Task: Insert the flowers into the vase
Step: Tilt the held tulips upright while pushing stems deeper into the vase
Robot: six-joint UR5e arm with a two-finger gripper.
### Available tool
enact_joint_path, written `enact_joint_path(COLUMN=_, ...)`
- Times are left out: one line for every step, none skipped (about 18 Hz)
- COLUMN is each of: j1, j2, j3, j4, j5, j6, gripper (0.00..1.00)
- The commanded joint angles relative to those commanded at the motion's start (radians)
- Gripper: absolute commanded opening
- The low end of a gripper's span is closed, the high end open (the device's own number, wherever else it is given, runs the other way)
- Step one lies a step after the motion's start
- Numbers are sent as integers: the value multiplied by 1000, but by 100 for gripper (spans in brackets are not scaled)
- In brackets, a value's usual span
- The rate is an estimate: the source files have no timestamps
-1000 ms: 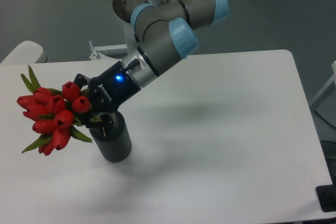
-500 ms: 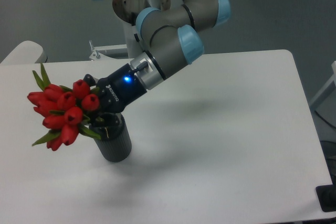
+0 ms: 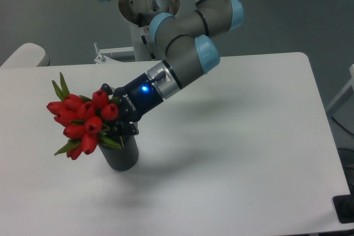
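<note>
White tabletop [image 3: 238, 153] fills your view, with grey floor behind it. Your black two-finger gripper [image 3: 118, 121] reaches in low from the right on the grey arm with pale blue joints [image 3: 188, 48], a blue light glowing on its body. Its jaws are pinched on the bunch of red tulip buds with narrow green leaves [image 3: 83, 121], which fans out to the left of the jaws, tilted rather than upright. Directly below the jaws stands the small dark grey ribbed cylinder vase [image 3: 122, 155], upright on the table. You cannot tell whether the stems have entered its mouth; the gripper and leaves cover it.
</note>
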Motion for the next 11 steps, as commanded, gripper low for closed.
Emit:
enact_joint_path(j1=0, j2=2, j3=-5, j4=0, j5=0, j6=-2, gripper=18)
enact_joint_path(j1=-2, j2=3, j3=-6, j4=0, j5=-2, j6=-2, gripper=18)
enact_joint_path(j1=-3, j2=5, j3=-9, j4=0, j5=-8, j6=-2, gripper=18)
enact_joint_path(j1=-5, j2=5, j3=-11, j4=0, j5=-15, j6=-2, gripper=18)
enact_joint_path(j1=-6, j2=5, j3=-11, j4=0, j5=-17, j6=0, gripper=18)
enact_joint_path(j1=-8, j2=3, j3=-14, j4=0, j5=-17, j6=0, gripper=18)
enact_joint_path(j1=-8, j2=0, j3=-14, j4=0, j5=-17, j6=2, gripper=18)
enact_joint_path(j1=-8, j2=-3, j3=-12, j4=0, j5=-17, j6=3, gripper=19)
enact_joint_path(j1=-8, j2=-6, j3=-14, j4=0, j5=-17, j6=15, gripper=19)
enact_joint_path(j1=-8, j2=-15, j3=-14, j4=0, j5=-17, j6=40, gripper=19)
enact_joint_path(j1=-6, j2=-18, j3=-15, j4=0, j5=-15, j6=67, gripper=20)
